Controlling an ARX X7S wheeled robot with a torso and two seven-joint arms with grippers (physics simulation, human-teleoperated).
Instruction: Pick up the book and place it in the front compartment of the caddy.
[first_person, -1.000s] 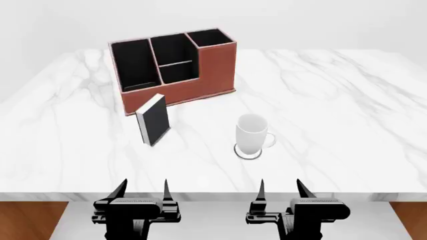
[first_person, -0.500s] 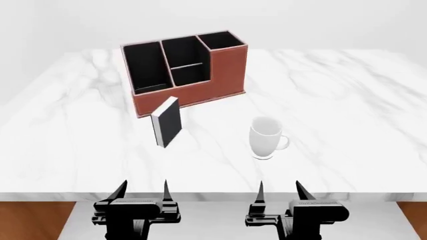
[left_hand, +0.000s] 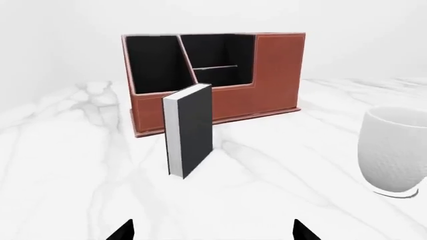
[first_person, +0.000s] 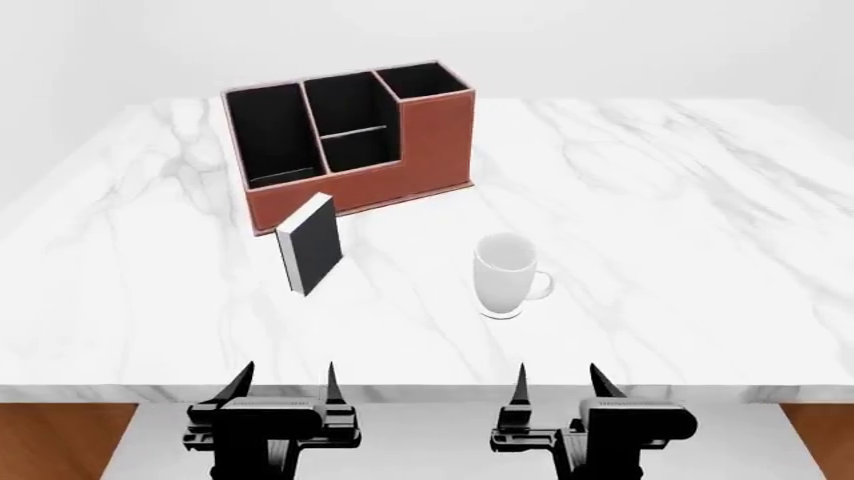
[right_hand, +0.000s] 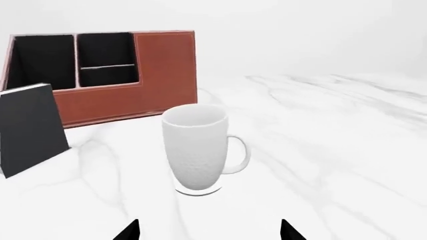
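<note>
The black book (first_person: 310, 243) stands upright on the marble table, just in front of the reddish-brown caddy (first_person: 427, 140). The left wrist view shows the book (left_hand: 193, 130) and the caddy (left_hand: 277, 75) head-on. The front compartment (first_person: 350, 103) is the narrow middle cell in front of the low divider, and nothing shows in it. My left gripper (first_person: 287, 372) and right gripper (first_person: 559, 372) hover open at the table's near edge, well short of the book. Only the black fingertips show in the left gripper (left_hand: 212, 232) and right gripper (right_hand: 210, 231) wrist views.
A white mug (first_person: 505, 273) stands to the right of the book, straight ahead of the right gripper; the mug (right_hand: 195, 147) is large in the right wrist view. The table's front edge (first_person: 427, 390) lies just below the fingertips. Bare marble spreads to the right.
The head view swung, so the whole scene slid right and then back left. Book, mug and caddy keep their places relative to each other. Both grippers stay open and still.
</note>
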